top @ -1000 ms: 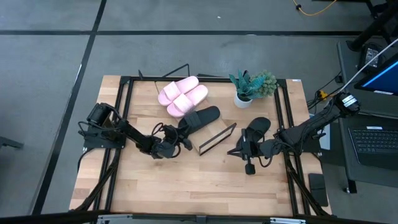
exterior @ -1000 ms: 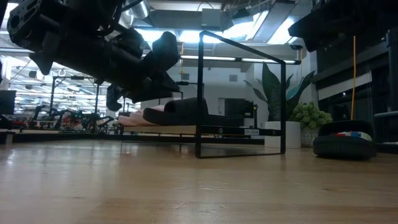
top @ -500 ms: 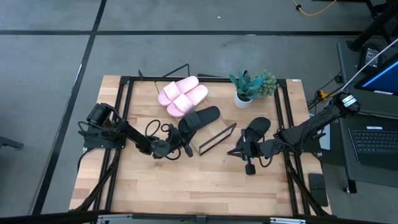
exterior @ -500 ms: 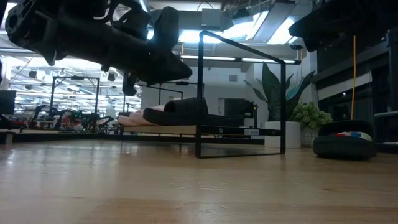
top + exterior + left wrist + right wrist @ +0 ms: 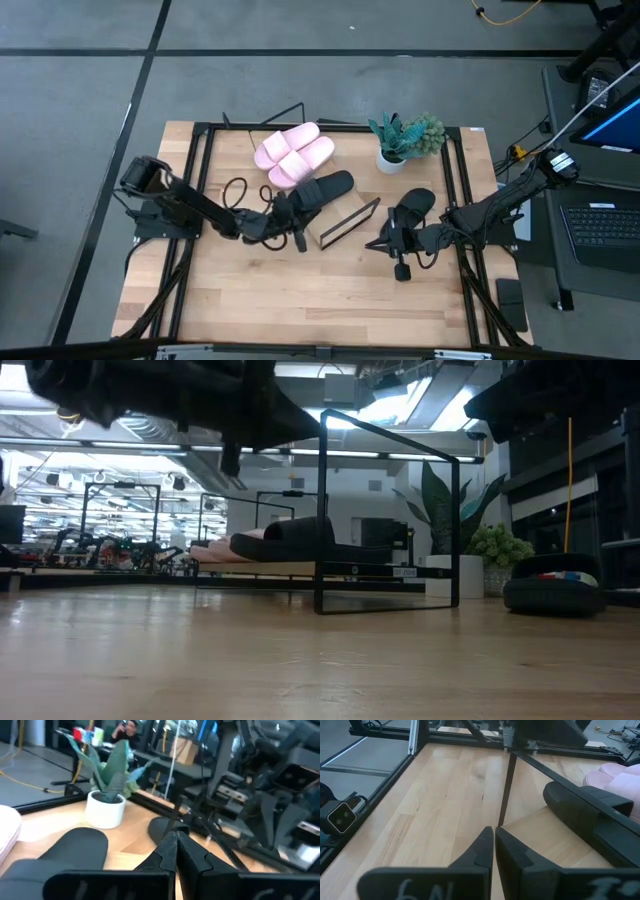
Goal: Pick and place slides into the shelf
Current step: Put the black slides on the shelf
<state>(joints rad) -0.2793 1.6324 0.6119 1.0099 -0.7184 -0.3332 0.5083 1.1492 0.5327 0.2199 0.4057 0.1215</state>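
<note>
Seen from above, the left gripper (image 5: 292,218) hangs near the table's middle with its jaws pressed together and nothing between them, just at 7 o'clock of the black slide (image 5: 322,188) that lies on the shelf (image 5: 340,222). The shelf's slanted wood board sits at the centre of the table (image 5: 300,300), its black wire frame rising on the near side. The two pink slides (image 5: 293,153) lie side by side at 11 o'clock of the black one, close to the table's far edge, touching each other. A second black slide (image 5: 415,205) rests on the tabletop at 3 o'clock of the shelf, apart from it, with the right gripper (image 5: 385,243) just at its 7 o'clock; those jaws are also together and hold nothing. A small potted plant (image 5: 400,140) in a white pot stands at 1 o'clock of the shelf, near the far edge.
</note>
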